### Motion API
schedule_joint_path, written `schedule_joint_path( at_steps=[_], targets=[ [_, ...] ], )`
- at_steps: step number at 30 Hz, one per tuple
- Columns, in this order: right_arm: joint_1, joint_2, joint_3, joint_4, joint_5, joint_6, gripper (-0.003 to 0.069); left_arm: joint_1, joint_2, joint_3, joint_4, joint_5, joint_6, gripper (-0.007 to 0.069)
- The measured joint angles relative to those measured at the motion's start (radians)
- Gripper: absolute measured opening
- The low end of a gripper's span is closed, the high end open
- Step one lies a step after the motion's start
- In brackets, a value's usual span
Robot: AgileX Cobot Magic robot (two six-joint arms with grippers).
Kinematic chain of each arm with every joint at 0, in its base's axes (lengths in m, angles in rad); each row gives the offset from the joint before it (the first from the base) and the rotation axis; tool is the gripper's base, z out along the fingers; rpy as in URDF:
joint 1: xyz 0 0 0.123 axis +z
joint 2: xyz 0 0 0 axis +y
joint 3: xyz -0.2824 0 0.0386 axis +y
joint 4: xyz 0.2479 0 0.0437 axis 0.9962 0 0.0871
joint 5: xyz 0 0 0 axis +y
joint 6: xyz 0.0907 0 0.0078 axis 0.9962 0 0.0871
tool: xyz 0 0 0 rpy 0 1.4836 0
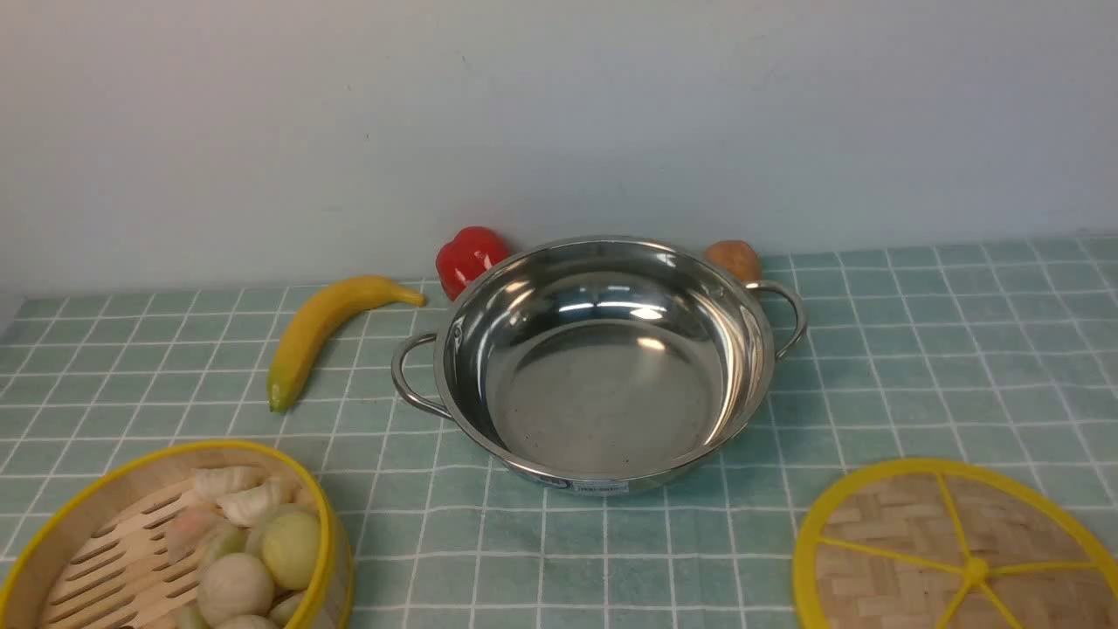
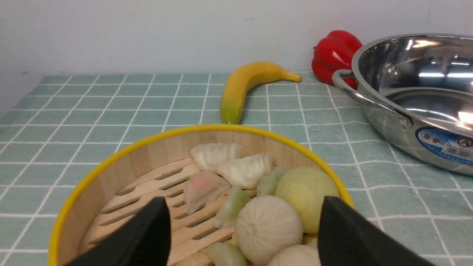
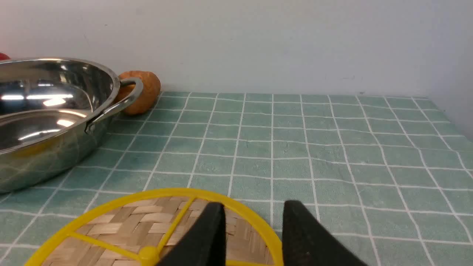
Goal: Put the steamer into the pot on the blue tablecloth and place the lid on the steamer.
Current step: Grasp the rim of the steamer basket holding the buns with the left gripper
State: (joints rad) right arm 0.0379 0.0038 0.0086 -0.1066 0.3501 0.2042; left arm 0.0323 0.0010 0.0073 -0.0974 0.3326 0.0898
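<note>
The steamer [image 1: 105, 500], a bamboo basket with a yellow rim and toy buns and dumplings inside, sits at the near left of the blue tablecloth [image 1: 917, 349]. The shiny pot [image 1: 603, 393] stands empty in the middle. At the near right the woven lid [image 1: 908, 542] lies flat. Neither gripper shows in the front view. In the left wrist view my left gripper [image 2: 244, 201] is wide open over the steamer [image 2: 166, 147], with its fingers apart above the buns. In the right wrist view my right gripper [image 3: 254, 204] is open over the lid [image 3: 122, 225], one finger inside the rim and one outside.
A yellow banana [image 1: 323, 328] lies left of the pot. A red pepper [image 1: 467, 255] and a brown round item [image 1: 734, 259] sit behind the pot against the pale wall. The pot's loop handles [image 1: 406, 376] stick out to both sides.
</note>
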Motion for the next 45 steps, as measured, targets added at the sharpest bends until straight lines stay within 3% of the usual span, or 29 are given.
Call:
schedule_joint_path(
  at_steps=[31,36,45],
  targets=[
    [0.000,0.000,0.000,0.000,0.000,0.000,0.0243,0.000,0.000,0.000,-0.001,-0.002,0.000,0.0495],
    [0.000,0.000,0.000,0.000,0.000,0.000,0.0243,0.000,-0.001,0.000,-0.042,-0.059,0.000,0.0495],
    [0.000,0.000,0.000,0.000,0.000,0.000,0.0243,0.000,-0.001,0.000,-0.098,-0.302,-0.026,0.0495]
  ],
)
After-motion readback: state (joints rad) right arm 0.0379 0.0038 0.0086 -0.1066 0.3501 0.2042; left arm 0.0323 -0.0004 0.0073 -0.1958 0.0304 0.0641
